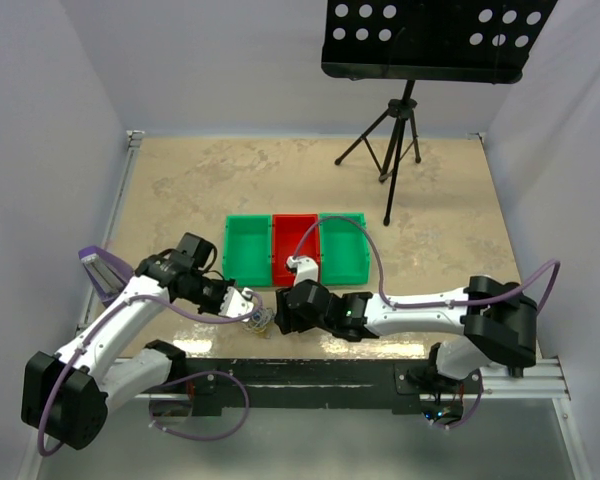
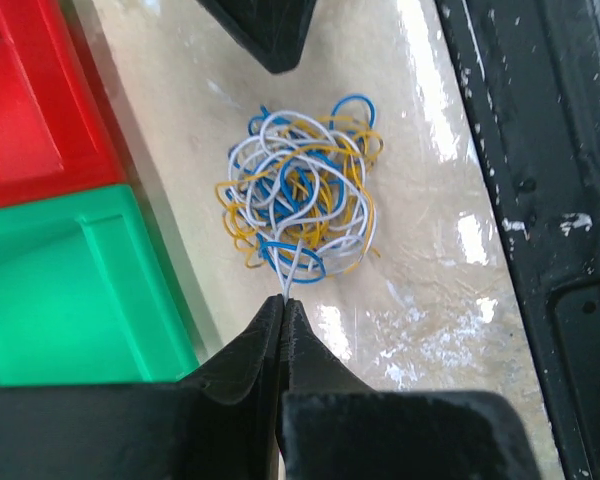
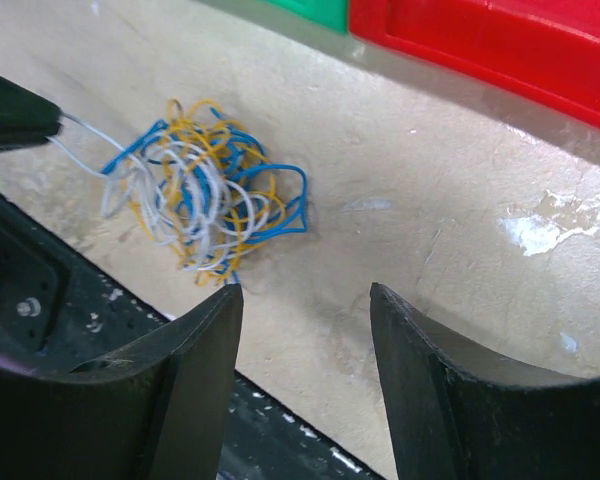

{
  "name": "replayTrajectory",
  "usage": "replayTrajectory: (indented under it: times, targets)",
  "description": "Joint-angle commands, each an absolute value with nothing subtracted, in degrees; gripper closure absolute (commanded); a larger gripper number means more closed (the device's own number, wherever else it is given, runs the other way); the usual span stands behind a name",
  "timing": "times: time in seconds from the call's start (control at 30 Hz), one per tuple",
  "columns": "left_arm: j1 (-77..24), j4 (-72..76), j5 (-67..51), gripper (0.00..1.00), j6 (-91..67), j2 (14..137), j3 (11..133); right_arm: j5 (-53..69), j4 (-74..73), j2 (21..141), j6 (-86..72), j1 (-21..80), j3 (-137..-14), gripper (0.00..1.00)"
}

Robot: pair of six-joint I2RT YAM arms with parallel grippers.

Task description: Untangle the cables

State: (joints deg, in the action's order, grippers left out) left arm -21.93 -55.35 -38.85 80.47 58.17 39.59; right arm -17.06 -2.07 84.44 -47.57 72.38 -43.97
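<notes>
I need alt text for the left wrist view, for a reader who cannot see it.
The left gripper is shut on a thin white strand of a small tangle of white, blue and yellow cables on the beige table. A green plastic bin and a red plastic bin stand at left.

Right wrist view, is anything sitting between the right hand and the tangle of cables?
Nothing visible. Only bare table lies between the open right hand and the cables. The left hand pinches a white strand at the tangle's edge.
</notes>
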Motion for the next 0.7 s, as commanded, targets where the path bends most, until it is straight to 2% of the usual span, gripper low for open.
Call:
replayTrajectory:
  times: [0.0, 0.57, 0.67]
  targets:
    - [-22.24, -52.04, -34.37, 1.00, 81.21, 56.34, 37.36, -18.11, -0.35, 86.83, -47.38, 72.69, -45.61, 0.43]
    - [-22.24, -45.53, -26.63, 1.00, 81.92, 56.51, 33.22, -14.25, 5.44, 92.90, -37.89, 72.69, -51.15, 0.48]
    - [-22.24, -43.78, -26.11, 1.00, 81.04, 57.48, 32.96, -12.66, 6.94, 93.43, -35.60, 72.69, -51.24, 0.51]
